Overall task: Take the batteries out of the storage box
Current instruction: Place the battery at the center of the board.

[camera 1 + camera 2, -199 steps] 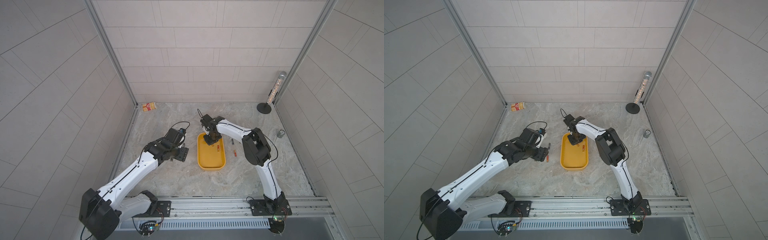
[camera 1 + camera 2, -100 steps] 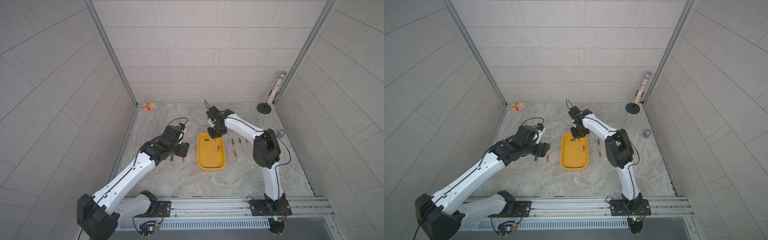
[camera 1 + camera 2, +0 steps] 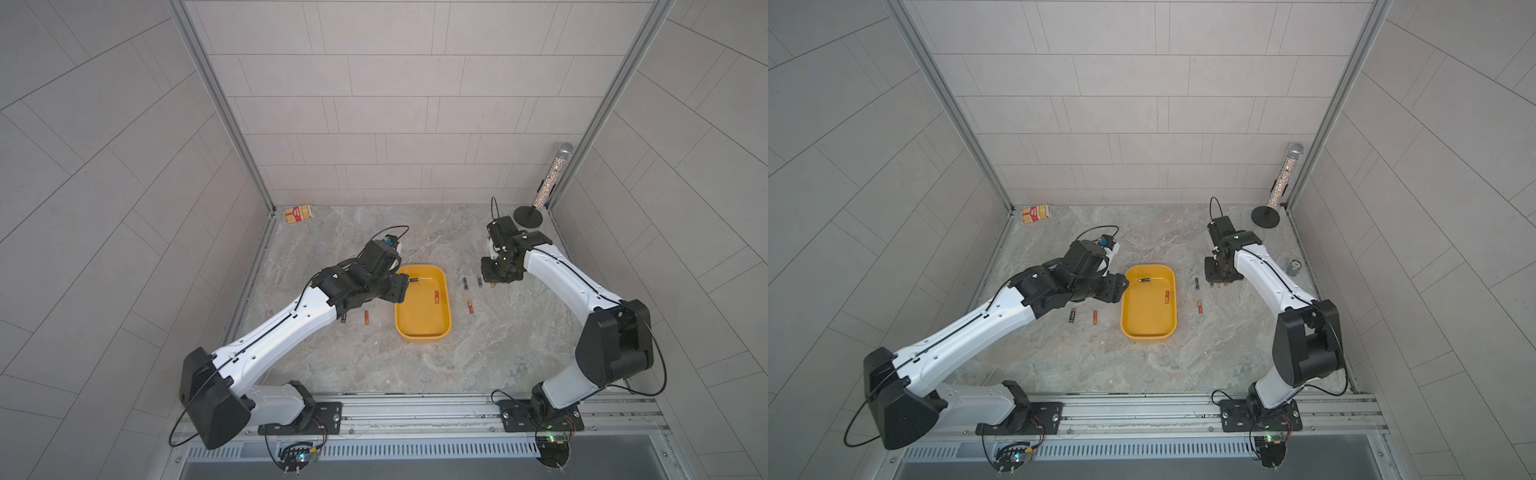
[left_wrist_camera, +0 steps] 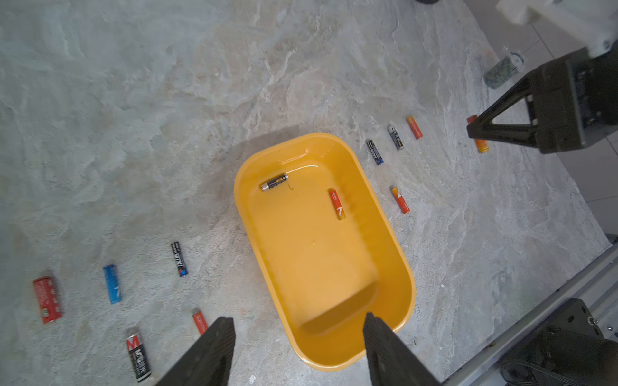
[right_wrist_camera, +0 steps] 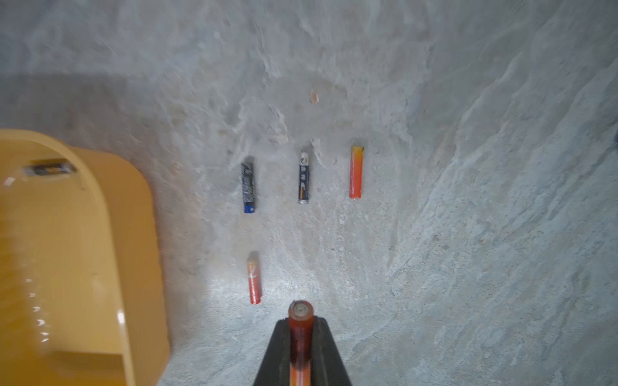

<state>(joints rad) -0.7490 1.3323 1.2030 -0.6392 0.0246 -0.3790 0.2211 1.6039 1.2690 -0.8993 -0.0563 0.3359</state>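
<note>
Battery [image 5: 300, 337], orange, sits clamped in downturned right tool [image 5: 301, 320]; left tool [image 4: 297, 320] gapes downward over storage box [image 4: 317, 267].

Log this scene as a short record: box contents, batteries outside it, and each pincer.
storage box: on the table, two batteries inside
inside: black battery, orange-red battery
left-side batteries: five, on table
right-side batteries: four, on table
left pincer: open, empty, at the box's edge
right pincer: shut on held battery, orange-red

White links [image 3: 286, 328], black joints [image 3: 615, 353], thin black cables [image 3: 395, 226], black left claw [image 4: 297, 319].
</note>
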